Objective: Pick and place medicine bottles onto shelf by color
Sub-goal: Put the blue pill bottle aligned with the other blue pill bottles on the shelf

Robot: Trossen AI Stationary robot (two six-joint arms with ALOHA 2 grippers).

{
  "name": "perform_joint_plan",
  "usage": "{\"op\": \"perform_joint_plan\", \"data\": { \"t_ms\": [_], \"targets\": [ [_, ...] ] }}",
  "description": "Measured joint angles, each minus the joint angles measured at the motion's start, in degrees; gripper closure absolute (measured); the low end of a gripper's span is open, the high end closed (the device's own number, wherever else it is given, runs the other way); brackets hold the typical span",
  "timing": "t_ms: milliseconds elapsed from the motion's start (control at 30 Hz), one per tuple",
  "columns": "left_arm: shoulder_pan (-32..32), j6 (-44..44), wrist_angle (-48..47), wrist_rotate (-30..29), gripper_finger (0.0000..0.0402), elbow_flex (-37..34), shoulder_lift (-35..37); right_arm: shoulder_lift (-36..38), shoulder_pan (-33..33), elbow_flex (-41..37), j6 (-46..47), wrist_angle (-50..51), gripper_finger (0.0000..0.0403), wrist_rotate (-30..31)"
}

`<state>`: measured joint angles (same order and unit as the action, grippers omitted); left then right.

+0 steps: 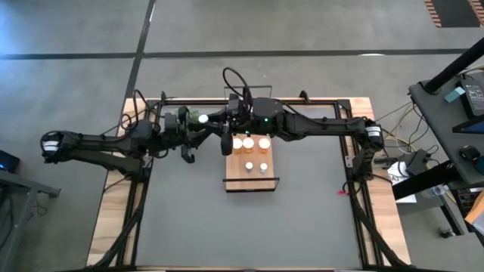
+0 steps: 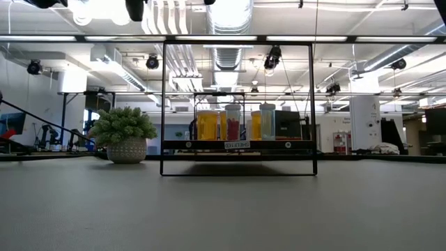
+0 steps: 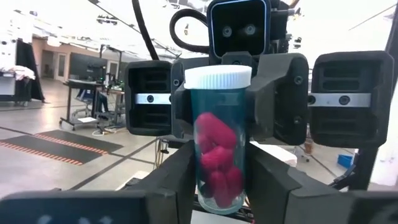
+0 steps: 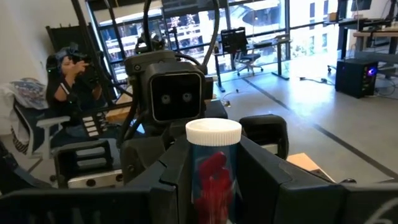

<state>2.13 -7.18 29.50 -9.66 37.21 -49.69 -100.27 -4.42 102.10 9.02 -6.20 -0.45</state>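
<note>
A clear medicine bottle (image 3: 217,149) with red pills and a white cap (image 1: 203,119) stands upright in the air over the table's far side, left of the shelf. My left gripper (image 3: 217,158) comes at it from the table's left and my right gripper (image 4: 213,165) from the right. Both are shut on it and face each other. The light-wood shelf (image 1: 252,180) with black wire rails carries three orange bottles (image 1: 249,142) across its middle and two small ones (image 1: 255,167) nearer. In the low view the shelf (image 2: 237,145) shows orange, red and bluish bottles in a row. My left gripper pinches the lower body of the bottle (image 3: 200,186) between its two fingers (image 3: 171,180), which reach in about level from the table's left. The bottle stands upright, clear of the table. My right gripper pinches the bottle's body just below the cap (image 4: 200,155) between its two fingers (image 4: 165,180), coming about level from the table's right. In the left wrist view its fingers (image 3: 264,106) sit higher on the bottle than the left ones.
A green spiky plant in a pale pot (image 2: 124,136) stands at the far left of the table. Open grey tabletop (image 1: 249,227) lies in front of the shelf. A person (image 4: 68,81) sits in the room beyond the table.
</note>
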Motion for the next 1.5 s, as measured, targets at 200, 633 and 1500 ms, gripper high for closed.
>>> {"op": "perform_joint_plan", "data": {
  "t_ms": [200,633,1500],
  "targets": [
    [0.0,-0.32,0.07,1.09,0.0323,0.0,-0.15,0.02,0.33,0.0,-0.11,0.03,0.0306,0.0],
    [-0.02,-1.17,-0.69,1.68,0.0322,0.02,-0.15,0.19,0.43,1.27,1.44,5.32,0.03,-0.07],
    [-0.04,-15.15,-6.44,17.74,0.0322,-0.2,-6.34,0.09,0.52,25.26,-8.71,63.35,0.0237,-9.5]
  ]
}}
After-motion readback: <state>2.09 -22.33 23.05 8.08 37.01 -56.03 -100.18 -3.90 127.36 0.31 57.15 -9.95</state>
